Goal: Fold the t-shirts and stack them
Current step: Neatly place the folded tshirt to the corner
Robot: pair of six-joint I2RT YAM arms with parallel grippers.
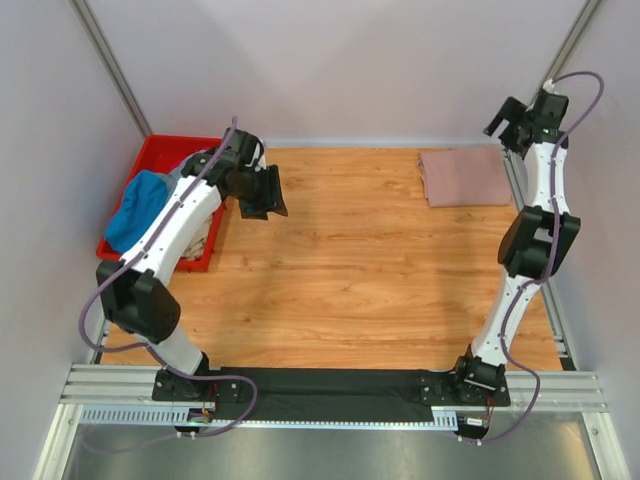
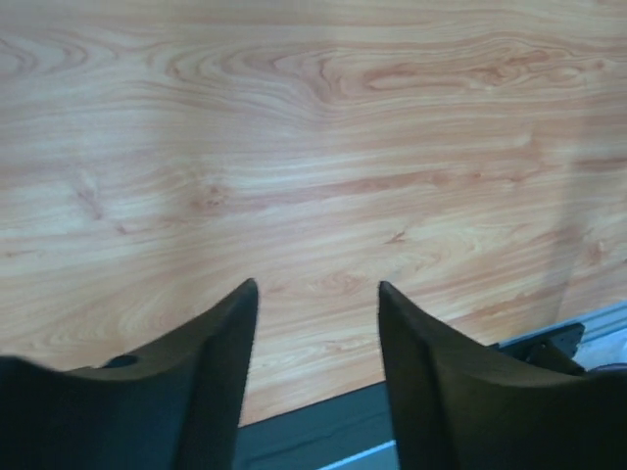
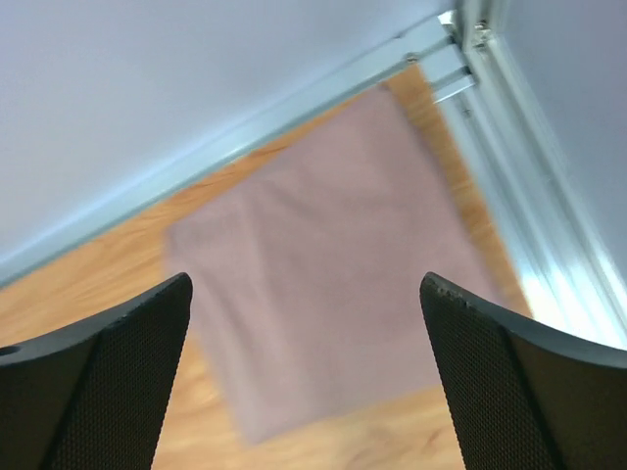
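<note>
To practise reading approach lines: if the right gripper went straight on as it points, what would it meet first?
Most likely the folded dusty-pink t-shirt on the table, centred ahead of the open right gripper; nothing shows between.

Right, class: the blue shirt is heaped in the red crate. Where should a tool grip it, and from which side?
Pinch a raised fold near the top of the blue shirt, coming straight down. It lies crumpled in the crate, whose walls would likely block a sideways approach. The left tool, open beside the crate, looks nearest.
</note>
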